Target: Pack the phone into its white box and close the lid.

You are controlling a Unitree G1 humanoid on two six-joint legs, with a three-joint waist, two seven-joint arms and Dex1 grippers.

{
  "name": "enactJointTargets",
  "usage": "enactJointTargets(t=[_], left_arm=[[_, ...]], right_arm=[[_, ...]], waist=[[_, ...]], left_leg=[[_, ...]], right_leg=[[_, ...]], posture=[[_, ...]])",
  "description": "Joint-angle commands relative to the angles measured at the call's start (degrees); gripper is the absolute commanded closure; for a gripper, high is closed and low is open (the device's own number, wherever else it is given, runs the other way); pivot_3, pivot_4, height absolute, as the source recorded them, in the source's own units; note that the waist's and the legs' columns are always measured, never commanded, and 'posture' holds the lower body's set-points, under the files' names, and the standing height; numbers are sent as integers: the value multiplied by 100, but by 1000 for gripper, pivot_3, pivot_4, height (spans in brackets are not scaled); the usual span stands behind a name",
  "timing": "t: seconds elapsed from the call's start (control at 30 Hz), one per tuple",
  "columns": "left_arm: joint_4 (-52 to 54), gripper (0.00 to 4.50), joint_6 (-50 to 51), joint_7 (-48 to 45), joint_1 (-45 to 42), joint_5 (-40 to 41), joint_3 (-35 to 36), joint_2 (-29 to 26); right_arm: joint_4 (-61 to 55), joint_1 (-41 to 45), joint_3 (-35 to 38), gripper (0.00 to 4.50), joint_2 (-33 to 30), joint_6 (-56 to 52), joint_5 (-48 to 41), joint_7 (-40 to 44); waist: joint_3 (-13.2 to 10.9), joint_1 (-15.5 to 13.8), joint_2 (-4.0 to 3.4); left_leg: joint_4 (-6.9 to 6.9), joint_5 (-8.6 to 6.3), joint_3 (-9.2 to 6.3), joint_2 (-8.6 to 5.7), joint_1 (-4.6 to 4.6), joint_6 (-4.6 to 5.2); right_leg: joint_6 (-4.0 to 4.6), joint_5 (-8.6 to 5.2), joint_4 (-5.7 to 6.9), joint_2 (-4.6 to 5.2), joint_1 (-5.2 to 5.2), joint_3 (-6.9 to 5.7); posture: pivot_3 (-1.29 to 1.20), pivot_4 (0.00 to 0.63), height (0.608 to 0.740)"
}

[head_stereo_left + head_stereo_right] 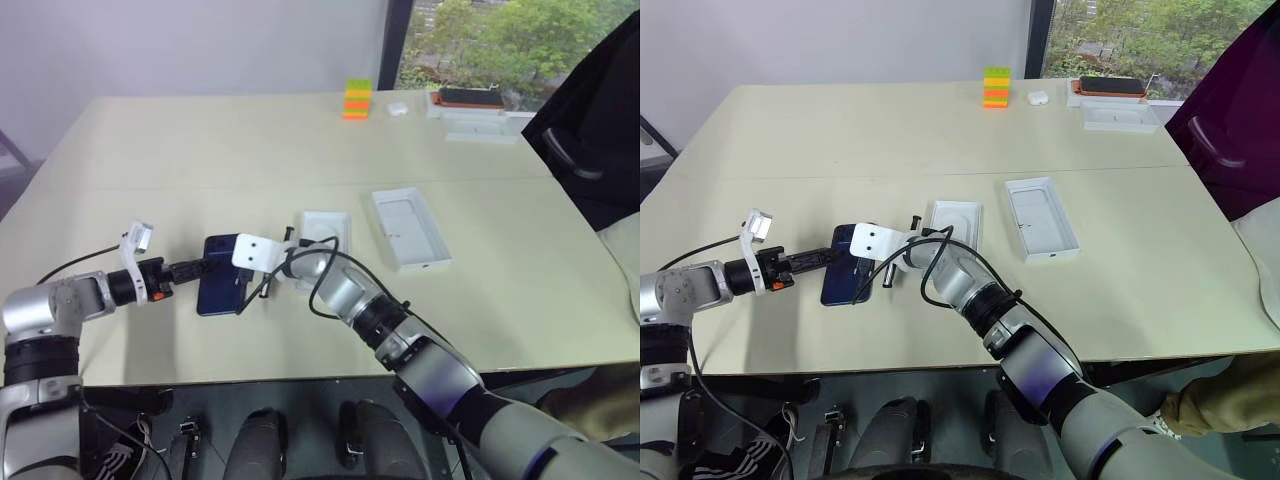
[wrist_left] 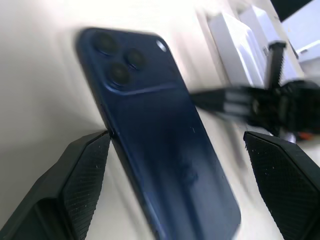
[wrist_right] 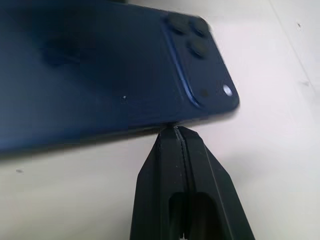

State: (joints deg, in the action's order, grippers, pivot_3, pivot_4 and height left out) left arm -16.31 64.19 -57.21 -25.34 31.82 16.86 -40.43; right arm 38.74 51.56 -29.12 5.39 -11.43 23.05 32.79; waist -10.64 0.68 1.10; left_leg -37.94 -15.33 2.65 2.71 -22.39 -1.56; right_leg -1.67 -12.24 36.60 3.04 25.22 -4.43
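Lying back-up on the counter (image 1: 150, 150), the phone (image 1: 218, 277) sits near the front edge, its camera cluster at the far end. Your left tool (image 2: 175, 165) has its fingers (image 2: 75, 185) spread wide, one on each side of the phone; one pad meets the phone's long edge. Your right tool (image 3: 176, 131) is pressed together, its tips touching the phone's opposite long edge just below the cameras. The box (image 1: 410, 228) lies open to the right, apart from the phone, with its other half between them.
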Motion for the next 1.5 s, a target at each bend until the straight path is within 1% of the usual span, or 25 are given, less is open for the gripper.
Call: enactJointTargets(t=[0.03,0.17,0.33,0.5,0.67,0.83,0.97,1.2,1.37,1.5], left_arm=[[487,35,483,-119,271,346,-348,70],[860,35,835,95,420,415,-196,-187],[981,35,1061,529,499,418,-31,-250],[1329,35,1715,1110,406,755,503,-11],[1904,35,2107,1608,650,911,785,256],[2004,35,2402,2031,536,943,994,451],[2008,35,2364,2206,620,896,935,548],[1892,35,2256,2389,645,886,901,922],[1806,35,2563,2639,25,1012,1188,1337],[1781,35,2727,2715,-83,1038,1318,1424]], right_arm=[[-147,22,-89,4500,120,63,-42,69],[-431,-140,-151,4500,20,28,-31,252],[-774,-201,-139,4500,-167,-70,17,405],[-1287,-286,-156,4500,-485,-221,20,687],[-2268,-556,-290,4500,-979,-564,-143,1547],[-2499,-700,-436,4500,-914,-744,-177,1666],[-2394,-695,-574,4500,-831,-715,-118,1575],[-2195,-655,-642,4500,-672,-724,-138,1466],[-2157,-681,-640,4500,-658,-698,-148,1409],[-2166,-656,-609,4500,-656,-708,-166,1410]], waist=[[0,15,0],[0,21,1],[0,46,1],[-2,44,3],[-2,33,5],[-3,37,5],[-2,23,6],[4,6,2],[6,-22,3],[6,21,5]], left_leg=[[1,0,-3,0,0,0],[4,0,-9,1,-1,0],[6,-1,-8,1,-1,1],[6,-1,-7,1,-2,1],[6,-2,-8,1,-4,1],[6,-1,-8,1,-3,1],[5,-1,-9,1,-2,0],[5,-1,-10,0,8,1],[4,-1,-19,-3,14,1],[3,-1,-20,-3,6,0]], right_leg=[[0,0,-1,0,1,2],[-1,-1,-3,1,3,3],[-1,-1,-4,-3,6,12],[-1,-1,-5,-5,8,14],[-2,-1,-7,-5,9,15],[-1,-1,-8,-14,10,14],[-1,-1,-7,-15,9,14],[1,0,-7,-12,-1,14],[1,-1,-8,-10,-15,4],[0,0,-17,-11,-13,3]], posture=[[0,150,740],[0,150,740],[0,150,740],[0,150,740],[0,150,740],[0,150,740],[0,150,740],[0,150,740],[0,150,740],[0,150,740]])
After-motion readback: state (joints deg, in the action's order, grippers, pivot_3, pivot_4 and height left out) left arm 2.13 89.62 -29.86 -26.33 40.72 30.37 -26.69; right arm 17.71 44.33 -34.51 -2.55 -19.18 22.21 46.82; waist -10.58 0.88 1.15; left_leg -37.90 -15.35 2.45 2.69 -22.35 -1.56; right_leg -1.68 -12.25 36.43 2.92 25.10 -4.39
